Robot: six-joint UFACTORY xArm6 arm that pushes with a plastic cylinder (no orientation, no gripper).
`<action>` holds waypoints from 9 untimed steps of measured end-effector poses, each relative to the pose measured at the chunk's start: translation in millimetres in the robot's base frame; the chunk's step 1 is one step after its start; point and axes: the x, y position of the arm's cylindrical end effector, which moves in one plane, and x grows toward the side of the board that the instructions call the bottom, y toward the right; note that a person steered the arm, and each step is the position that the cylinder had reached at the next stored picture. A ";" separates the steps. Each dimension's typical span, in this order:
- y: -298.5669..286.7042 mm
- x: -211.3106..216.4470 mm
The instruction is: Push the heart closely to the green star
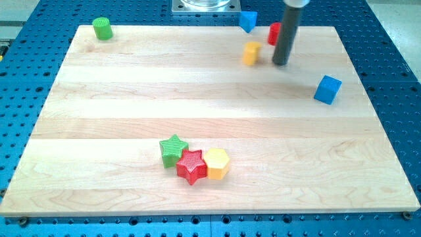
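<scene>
The yellow block point(250, 52) near the view's top, right of centre, looks like the heart, but it is blurred. The green star point(173, 149) lies low on the board, left of centre, touching a red star point(191, 166). My dark rod comes down from the view's top. My tip point(281, 64) rests on the board just right of the yellow heart, with a small gap between them. The heart is far from the green star, up and to the right of it.
A yellow hexagon point(216, 163) touches the red star's right side. A red block point(273, 33) sits partly behind the rod. A blue block point(247, 20) is at the top edge, a blue cube point(327, 89) at the right, and a green cylinder point(102, 28) at the top left.
</scene>
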 end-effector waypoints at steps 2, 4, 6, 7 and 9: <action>-10.6 -16.8; -97.5 -28.6; -214.6 40.2; -213.1 45.5; -269.1 104.7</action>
